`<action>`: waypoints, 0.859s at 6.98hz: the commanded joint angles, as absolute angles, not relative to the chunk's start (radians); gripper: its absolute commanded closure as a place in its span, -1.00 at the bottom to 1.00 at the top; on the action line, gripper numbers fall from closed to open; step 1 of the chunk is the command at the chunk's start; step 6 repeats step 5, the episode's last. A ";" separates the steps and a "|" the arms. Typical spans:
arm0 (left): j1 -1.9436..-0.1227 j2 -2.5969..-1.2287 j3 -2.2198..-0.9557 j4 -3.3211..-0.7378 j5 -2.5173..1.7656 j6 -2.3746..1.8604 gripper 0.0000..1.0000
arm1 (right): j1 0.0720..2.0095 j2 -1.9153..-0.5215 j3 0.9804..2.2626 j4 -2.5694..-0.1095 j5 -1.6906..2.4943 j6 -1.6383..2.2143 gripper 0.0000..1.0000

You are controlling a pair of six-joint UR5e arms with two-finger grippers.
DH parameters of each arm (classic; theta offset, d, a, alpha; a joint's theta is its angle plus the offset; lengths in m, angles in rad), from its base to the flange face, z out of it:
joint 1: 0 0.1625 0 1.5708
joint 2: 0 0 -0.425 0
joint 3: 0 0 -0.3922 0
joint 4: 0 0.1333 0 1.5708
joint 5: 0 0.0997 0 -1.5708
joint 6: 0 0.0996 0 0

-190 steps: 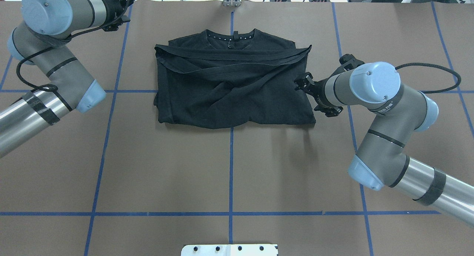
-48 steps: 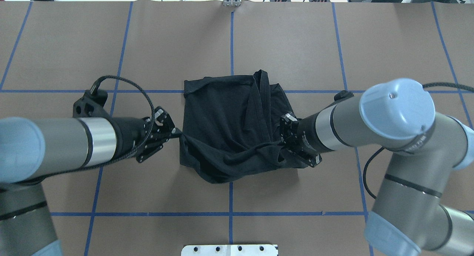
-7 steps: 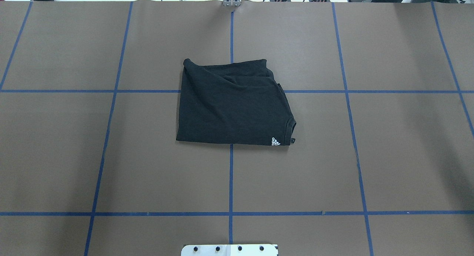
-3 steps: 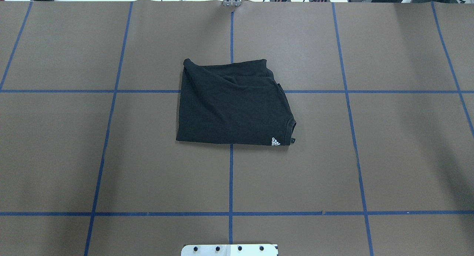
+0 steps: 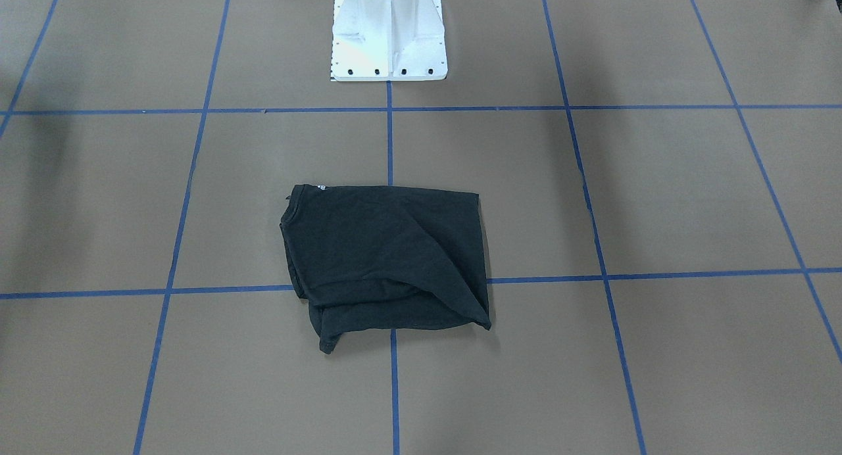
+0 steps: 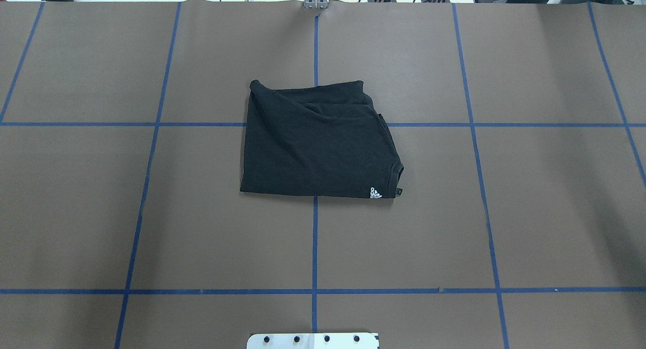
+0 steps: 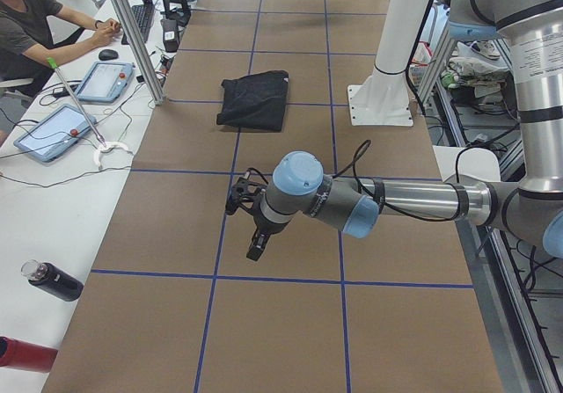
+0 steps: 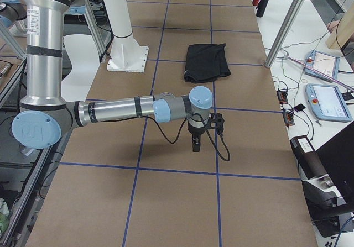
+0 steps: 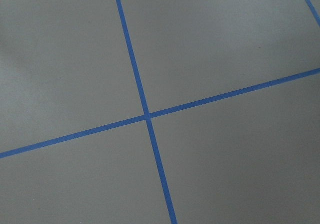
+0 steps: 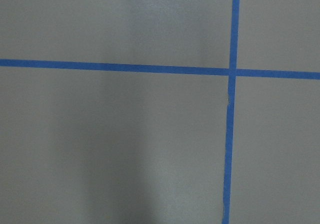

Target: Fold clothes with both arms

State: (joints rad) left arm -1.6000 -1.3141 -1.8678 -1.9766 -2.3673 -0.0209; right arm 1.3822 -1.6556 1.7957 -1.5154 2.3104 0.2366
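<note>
Folded black shirt (image 6: 318,142) on desk (image 6: 151,228), white three-stripe logo (image 6: 376,193) at one corner, left tool (image 7: 254,249) and right tool (image 8: 195,146) well away, spread or pressed unclear

Right wrist cam is giving me nothing but bare brown desk (image 10: 100,149) and blue tape. A horizontal tape line (image 10: 115,67) runs clean across the upper part of the view, dipping very slightly toward the right. A vertical tape line (image 10: 228,149) runs top to bottom on the right side, and the crossing (image 10: 232,72) sits up high on that side. Just below it the vertical strip has a little nick (image 10: 228,102) on its left edge. A soft, darker shadow (image 10: 145,184) lies over the lower middle of the surface.
</note>
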 commanded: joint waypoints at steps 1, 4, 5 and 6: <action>-1.600 -1.315 -1.868 -1.977 -2.368 -0.020 -1.00 | 1.382 -1.654 1.796 -1.516 2.313 0.238 -1.00; -1.600 -1.315 -1.871 -1.977 -2.368 -0.020 -1.00 | 1.382 -1.655 1.795 -1.514 2.309 0.238 -1.00; -1.600 -1.315 -1.878 -1.976 -2.368 -0.020 -1.00 | 1.382 -1.655 1.798 -1.514 2.312 0.238 -1.00; -1.600 -1.315 -1.878 -1.976 -2.368 -0.020 -1.00 | 1.382 -1.655 1.798 -1.514 2.312 0.238 -1.00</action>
